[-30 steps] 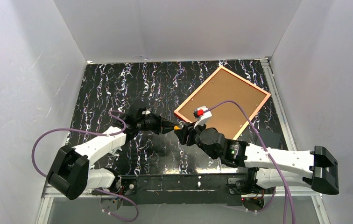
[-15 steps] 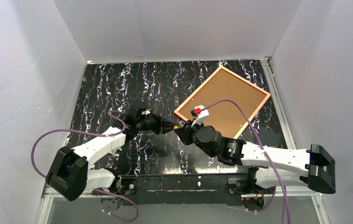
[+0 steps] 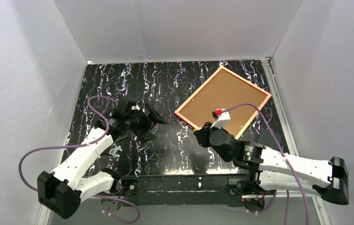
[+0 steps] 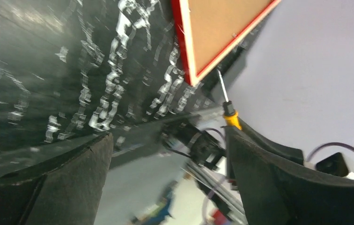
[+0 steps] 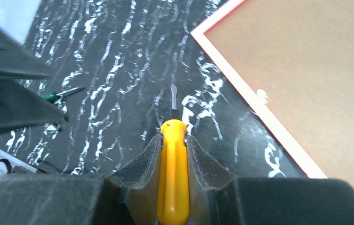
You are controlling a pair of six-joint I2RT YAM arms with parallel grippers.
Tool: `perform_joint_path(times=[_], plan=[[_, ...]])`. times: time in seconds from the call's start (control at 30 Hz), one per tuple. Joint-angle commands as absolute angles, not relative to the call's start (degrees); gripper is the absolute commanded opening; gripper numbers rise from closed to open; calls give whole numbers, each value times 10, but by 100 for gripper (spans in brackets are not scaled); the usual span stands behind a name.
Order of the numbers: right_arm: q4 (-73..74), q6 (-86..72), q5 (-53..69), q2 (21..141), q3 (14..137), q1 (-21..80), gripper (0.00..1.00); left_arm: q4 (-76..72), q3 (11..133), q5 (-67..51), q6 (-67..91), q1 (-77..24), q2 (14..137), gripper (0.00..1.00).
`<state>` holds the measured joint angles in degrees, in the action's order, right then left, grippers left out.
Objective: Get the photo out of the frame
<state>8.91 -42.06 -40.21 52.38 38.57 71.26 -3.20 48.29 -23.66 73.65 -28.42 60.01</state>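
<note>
The right gripper (image 5: pixel 173 140) is nearest. Its two fingers (image 5: pixel 142 164) are pressed in on the yellow handle of a screwdriver (image 5: pixel 173 183) and pinch it tight. The thin metal end sticks out in front, over the black table (image 3: pixel 119 84) with white streaks. It points at bare table, close to the near corner of the frame (image 3: pixel 198 89) but apart from it.

A bit farther back and to the left is the left gripper (image 4: pixel 168 136). Its jaws are spread wide and hold nothing. Through the gap, its own camera sees the table, a red corner of the frame and the yellow handle.

A second ago the two grippers met tip to tip in the middle of the table, with the yellow handle between them. Now the left one has let go and pulled back to the left. The right one has moved right, toward the frame, with the screwdriver.

The right arm lies low and long, from its base at the near right across to the frame's corner. The left arm is bent, rising from the near left, with its wrist turned to the right.

A small green screwdriver (image 5: pixel 62 94) lies flat on the table by the left gripper.

Farthest away, at the far right, the frame lies flat and turned at a slant. Its back is up, with a brown backing board (image 3: pixel 226 96) inside the orange rim.
</note>
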Motion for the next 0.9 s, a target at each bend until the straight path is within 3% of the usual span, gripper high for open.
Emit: perform_joint_path(times=[0.0,0.17,0.33,0.4,0.47,0.57,0.67,0.87], plan=[[187,-495,-420,446,340,690,1,160,574,-150,489,-271,602,94],[220,-516,-381,367,292,644,1,182,647,-84,371,-271,636,95],[240,-492,-308,347,285,546,1,146,758,-157,353,-283,784,93],[201,-439,-222,390,304,464,1,168,825,-161,293,-288,845,88],[176,-401,-158,456,340,407,1,163,792,-169,263,-287,846,85],[141,-351,-81,602,441,339,1,161,757,-166,243,-287,818,90],[146,-322,-67,716,548,327,1,160,764,-211,260,-285,821,90],[159,-287,-62,835,669,320,1,142,745,-212,273,-285,809,90]])
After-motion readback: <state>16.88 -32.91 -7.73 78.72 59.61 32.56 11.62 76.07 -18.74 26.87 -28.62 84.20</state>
